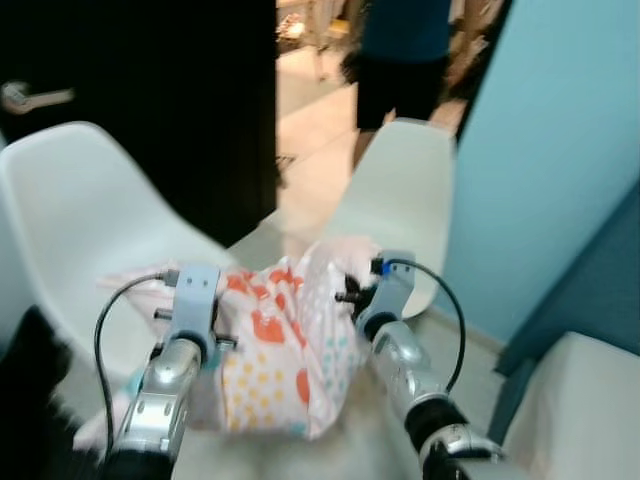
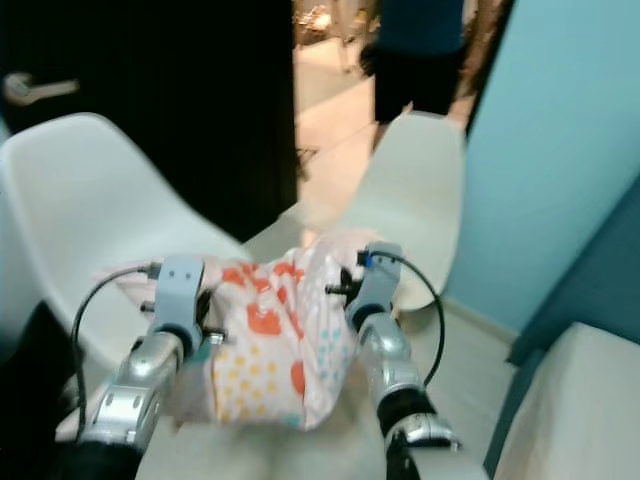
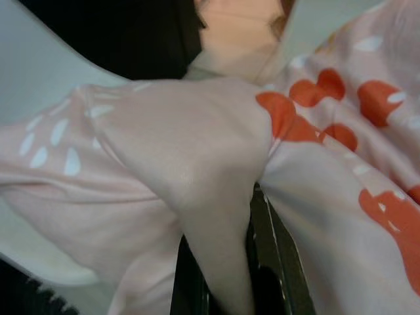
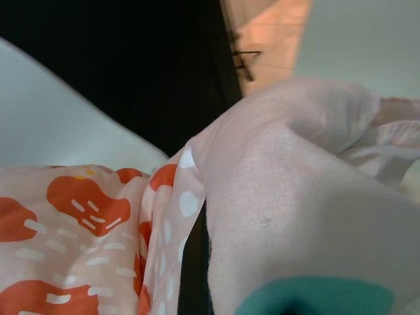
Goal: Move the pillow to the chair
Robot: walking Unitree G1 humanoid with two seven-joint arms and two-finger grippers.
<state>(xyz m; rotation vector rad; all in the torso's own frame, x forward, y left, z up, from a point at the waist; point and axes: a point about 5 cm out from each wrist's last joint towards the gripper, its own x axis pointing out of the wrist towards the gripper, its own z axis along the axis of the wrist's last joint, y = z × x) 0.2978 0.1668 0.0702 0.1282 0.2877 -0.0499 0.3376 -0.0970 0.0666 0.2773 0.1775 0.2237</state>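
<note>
While the pillow [image 1: 275, 345] hung in the air between both arms, lying crosswise, the left gripper [image 1: 192, 305] and right gripper [image 1: 365, 300] each pinched an end with jaws pressed on the cloth, and the white chair [image 1: 405, 190] stood just ahead, nearer the right arm.

Silver arms, pale blue-grey wrist blocks, looping black cables, black fingers [image 3: 262, 262], black elbow joints.

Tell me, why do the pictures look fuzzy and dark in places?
Left eye view: soft all over, the pillow and white chair smeared, likely camera motion; the door behind is black. Left wrist view: fabric too close, so unfocused, with the left tool dark beneath. Right wrist view: the same soft cloth.
</note>
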